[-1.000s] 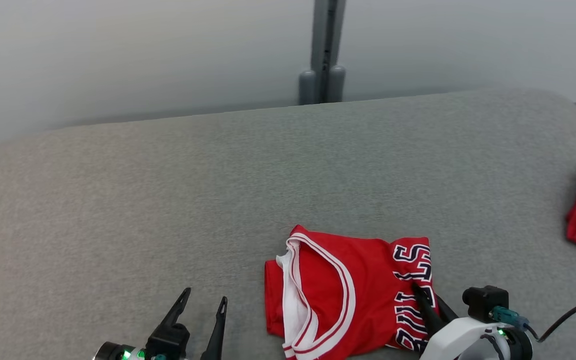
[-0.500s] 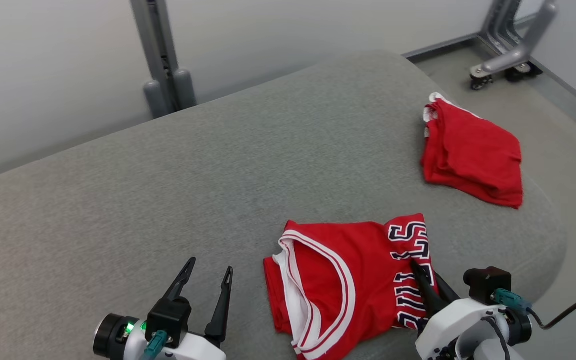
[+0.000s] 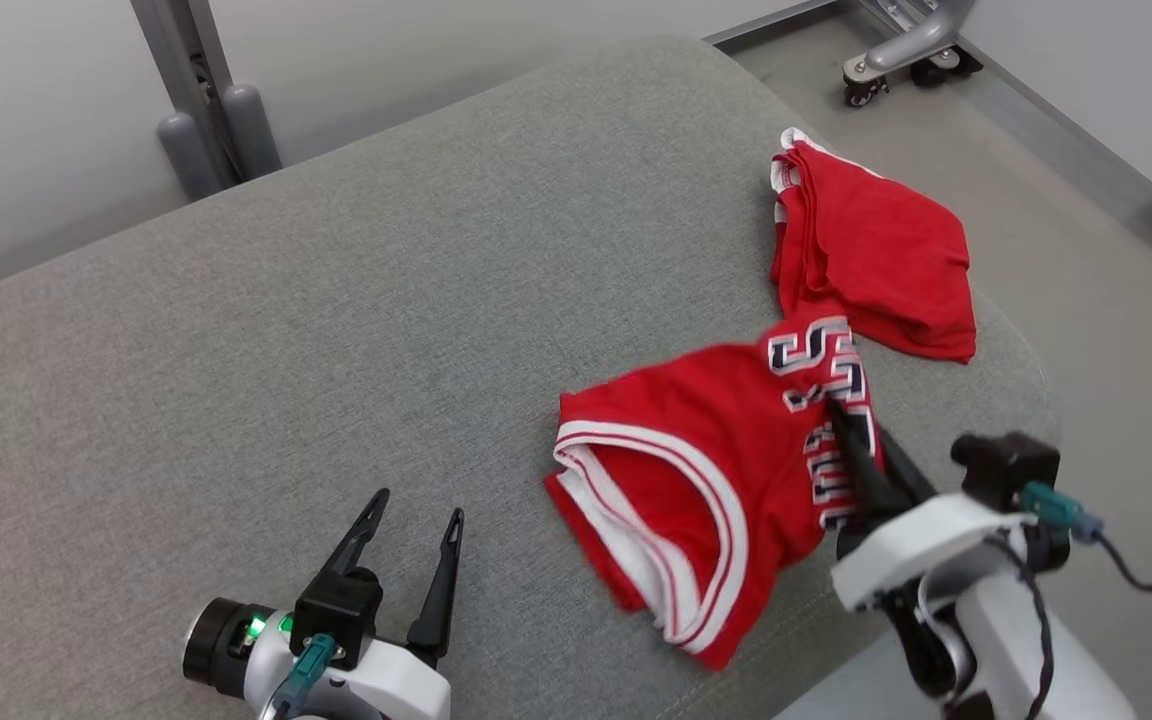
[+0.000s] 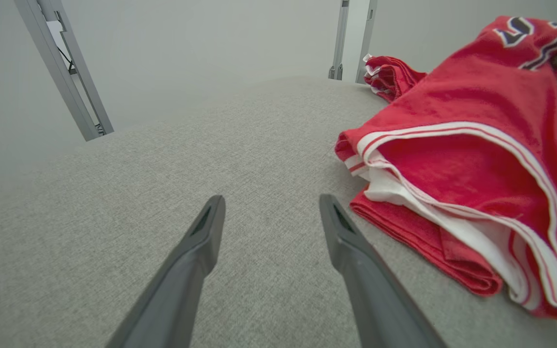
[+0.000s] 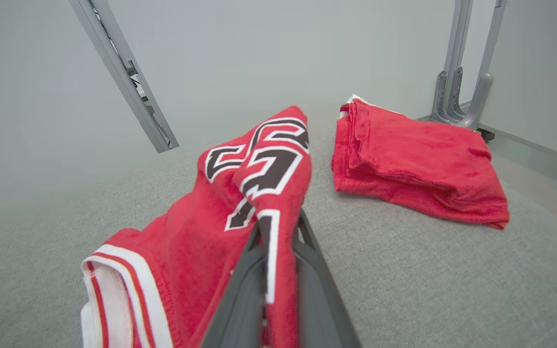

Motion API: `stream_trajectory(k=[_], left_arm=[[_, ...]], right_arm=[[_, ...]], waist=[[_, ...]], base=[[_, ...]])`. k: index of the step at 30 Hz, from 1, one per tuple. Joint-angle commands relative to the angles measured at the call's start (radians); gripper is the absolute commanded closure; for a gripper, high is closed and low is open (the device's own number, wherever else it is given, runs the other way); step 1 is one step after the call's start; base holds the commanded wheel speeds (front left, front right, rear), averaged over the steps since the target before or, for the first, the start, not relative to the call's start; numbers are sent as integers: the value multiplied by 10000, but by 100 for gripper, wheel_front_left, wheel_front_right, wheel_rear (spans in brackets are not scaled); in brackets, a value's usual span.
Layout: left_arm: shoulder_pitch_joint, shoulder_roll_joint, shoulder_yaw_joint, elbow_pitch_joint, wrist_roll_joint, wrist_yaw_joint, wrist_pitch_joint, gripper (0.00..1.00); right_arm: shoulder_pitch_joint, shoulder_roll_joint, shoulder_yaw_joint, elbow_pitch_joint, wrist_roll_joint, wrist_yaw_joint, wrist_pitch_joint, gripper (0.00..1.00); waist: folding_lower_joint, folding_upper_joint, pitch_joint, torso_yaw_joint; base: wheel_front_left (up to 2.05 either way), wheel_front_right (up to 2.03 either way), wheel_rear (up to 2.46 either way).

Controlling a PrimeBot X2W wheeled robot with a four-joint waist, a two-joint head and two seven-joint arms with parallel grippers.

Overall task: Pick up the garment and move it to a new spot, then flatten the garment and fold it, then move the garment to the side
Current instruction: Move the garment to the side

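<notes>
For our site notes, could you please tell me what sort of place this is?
Probably a lab or test room, not a home: bare pale wall, a wheeled metal stand, and a grey padded surface with a red jersey and a folded red garment.

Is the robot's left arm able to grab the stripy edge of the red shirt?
Probably yes. The left gripper is open, and bare grey cushion lies between its fingers and the striped edge of the red shirt just to its right; nothing blocks the way.
</notes>
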Motion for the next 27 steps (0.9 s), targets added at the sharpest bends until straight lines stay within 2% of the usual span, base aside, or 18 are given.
stream_trajectory(k=[1, 7, 12, 19, 20, 21, 22, 23, 27], left_arm=[[-49, 56, 85, -63, 70, 74, -10, 0], [-306, 196, 2, -146, 288, -21, -10, 0], [-511, 275, -102, -124, 351, -98, -10, 0], [-698, 364, -240, -102, 379, -39, -10, 0], [-720, 370, -242, -108, 379, -5, -10, 0], [-752, 393, -237, -125, 378, 4, -10, 0], [-764, 412, -220, -126, 367, 36, -10, 0], [-751, 460, -186, -111, 328, 67, -10, 0], [-794, 542, -169, -137, 314, 102, -10, 0]], right_arm=[[-372, -59, -70, -101, -73, 1, 6, 100], [-1923, -48, -1483, 318, -783, 1, 6, 100], [-3048, -294, -3545, 910, -1962, 1, 7, 100], [-3788, -993, -6360, 2115, -4299, 1, 7, 100], [-3892, -1039, -6649, 2201, -4610, 1, 6, 81], [-4010, -1117, -6948, 2208, -4972, 1, 6, 31], [-4066, -1117, -7262, 2223, -5243, 1, 6, 0], [-4107, -997, -7842, 2075, -5742, 1, 7, 0], [-4260, -743, -8685, 1540, -6551, -1, 7, 0]], waist=[[0, -1, 50, 17], [0, -1, 460, 795], [0, -1, 801, 1544], [0, -1, 1084, 2386], [0, -1, 1119, 2468], [0, -1, 1164, 2537], [0, -1, 1206, 2593], [0, -1, 1273, 2667], [0, -1, 1371, 2726]], base=[[0, 0, 0], [0, 0, 0], [0, 0, 0], [0, 0, 0], [0, 0, 0], [0, 0, 0], [0, 0, 0], [0, 0, 0], [0, 0, 0]])
